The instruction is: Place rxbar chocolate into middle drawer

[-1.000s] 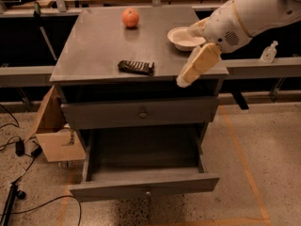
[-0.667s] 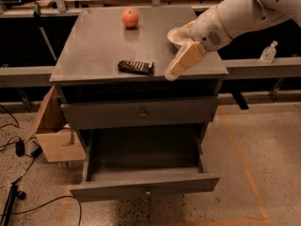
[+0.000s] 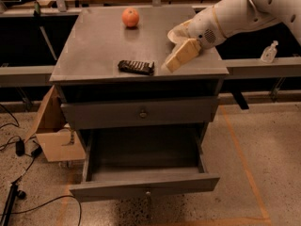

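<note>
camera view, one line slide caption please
Gripper hovers beside the rxbar chocolate on the cabinet top; middle drawer open below.

The rxbar chocolate (image 3: 136, 67) is a small flat rectangular bar in a dark brown-black crinkled wrapper with faint pale markings; it lies flat on the cabinet top (image 3: 94, 46), near the front edge and roughly centred, its long side running left to right with a slight tilt; nothing touches it. The gripper (image 3: 170, 66) is just beside the bar's right end, well above the same surface, apart from the bar. The middle drawer (image 3: 117, 188) is wide, grey metal, with a low front panel and a small round centre knob; it stands pulled out, its deep dark tray exposed.
</note>
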Robot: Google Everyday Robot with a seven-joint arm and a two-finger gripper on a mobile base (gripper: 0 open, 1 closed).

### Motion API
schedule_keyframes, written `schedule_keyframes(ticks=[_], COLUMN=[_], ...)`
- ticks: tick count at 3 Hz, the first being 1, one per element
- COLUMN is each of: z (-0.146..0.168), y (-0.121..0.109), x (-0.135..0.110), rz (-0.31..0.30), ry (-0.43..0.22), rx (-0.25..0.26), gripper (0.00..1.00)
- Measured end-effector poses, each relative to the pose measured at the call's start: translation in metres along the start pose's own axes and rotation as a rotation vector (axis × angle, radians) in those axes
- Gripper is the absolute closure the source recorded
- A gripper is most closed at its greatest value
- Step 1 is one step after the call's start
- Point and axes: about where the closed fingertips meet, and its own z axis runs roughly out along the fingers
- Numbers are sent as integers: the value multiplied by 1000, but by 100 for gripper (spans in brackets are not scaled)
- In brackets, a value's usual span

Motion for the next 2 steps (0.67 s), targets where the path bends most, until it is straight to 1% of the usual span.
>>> schedule_keyframes(ticks=[1, 2], z=[21, 49], y=[-31, -61], x=[-1, -4], rz=[48, 109], ry=[-86, -168], rx=[0, 35], gripper=[0, 0])
